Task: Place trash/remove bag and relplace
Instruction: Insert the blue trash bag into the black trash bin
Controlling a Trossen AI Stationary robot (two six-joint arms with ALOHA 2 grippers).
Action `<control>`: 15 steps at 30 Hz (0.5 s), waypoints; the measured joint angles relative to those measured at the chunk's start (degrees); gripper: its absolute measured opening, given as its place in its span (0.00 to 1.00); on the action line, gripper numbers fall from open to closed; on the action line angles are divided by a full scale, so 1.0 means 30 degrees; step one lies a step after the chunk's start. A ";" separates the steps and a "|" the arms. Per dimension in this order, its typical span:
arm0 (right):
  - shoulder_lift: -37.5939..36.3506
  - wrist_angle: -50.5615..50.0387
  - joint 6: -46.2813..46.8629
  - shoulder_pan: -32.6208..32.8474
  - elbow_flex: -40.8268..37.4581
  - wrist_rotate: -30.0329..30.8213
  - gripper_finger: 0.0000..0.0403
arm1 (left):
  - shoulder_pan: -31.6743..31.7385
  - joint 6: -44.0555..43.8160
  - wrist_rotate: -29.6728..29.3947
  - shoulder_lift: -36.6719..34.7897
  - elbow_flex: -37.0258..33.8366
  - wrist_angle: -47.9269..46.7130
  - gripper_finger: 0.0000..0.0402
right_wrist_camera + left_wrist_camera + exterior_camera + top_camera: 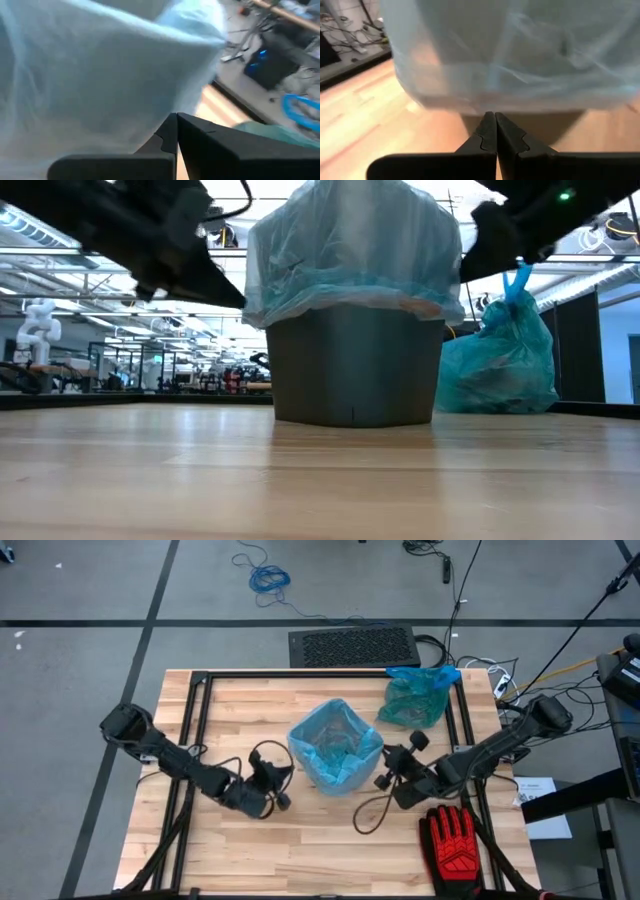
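Observation:
A grey bin stands at the table's middle. A light blue bag lines it, and the bag's edge is folded down over the rim. A tied teal bag sits on the table at the far right. The trash is hidden. My left gripper is shut, just left of the bin and slanting slightly down toward it. My right gripper is shut too, just right of the bin. In the wrist views the shut tips stand close before the bag's folded-down plastic. My left gripper points its shut tips at the bin's left side, just under the bag's folded-down edge; I cannot tell whether they touch. My right gripper points its shut tips at the folded-down plastic on the bin's right side; I cannot tell whether they touch.
A red-and-black glove lies at the near right corner. A black frame runs along the table's left, far and right sides. The right gripper's own cable loops in the air beside it. Bare wood lies near the front edge.

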 joint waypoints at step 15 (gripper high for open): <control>0.0080 0.8042 -0.4605 0.0936 0.0000 -0.5155 0.00 | 0.3499 0.3979 0.2805 0.0000 0.0000 0.1556 0.00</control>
